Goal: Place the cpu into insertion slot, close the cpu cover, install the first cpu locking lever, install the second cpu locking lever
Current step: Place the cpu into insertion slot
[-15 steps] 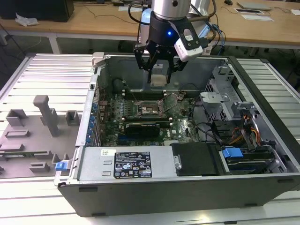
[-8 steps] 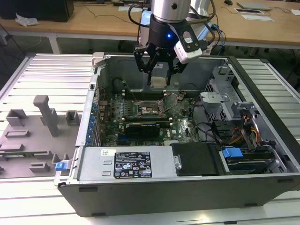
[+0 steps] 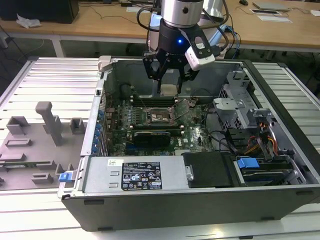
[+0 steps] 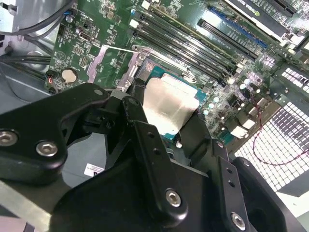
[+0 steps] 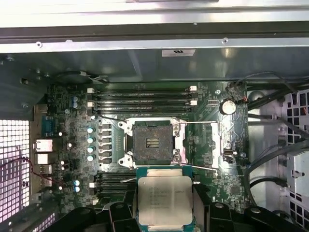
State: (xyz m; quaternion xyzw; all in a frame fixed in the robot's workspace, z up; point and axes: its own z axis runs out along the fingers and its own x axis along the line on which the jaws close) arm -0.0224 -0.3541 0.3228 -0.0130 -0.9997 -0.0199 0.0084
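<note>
We see the gripper (image 3: 170, 85) reaching down into the open computer case (image 3: 100, 175), its fingers pinching the chip (image 5: 165, 200) by two opposite edges. The chip hangs flat, metal top up, above the motherboard (image 3: 196, 134) and just beside the socket (image 5: 150, 142), not yet over it. The socket sits near the middle of the motherboard, between two banks of memory slots. Its dark centre is bare, so we judge the first step to be under way but not done. The cover (image 5: 215, 145) is swung open to one side of the socket. The thin wire levers (image 5: 202, 122) look unlatched to us. Seating the chip, closing the cover and fastening both levers are all left to do.
</note>
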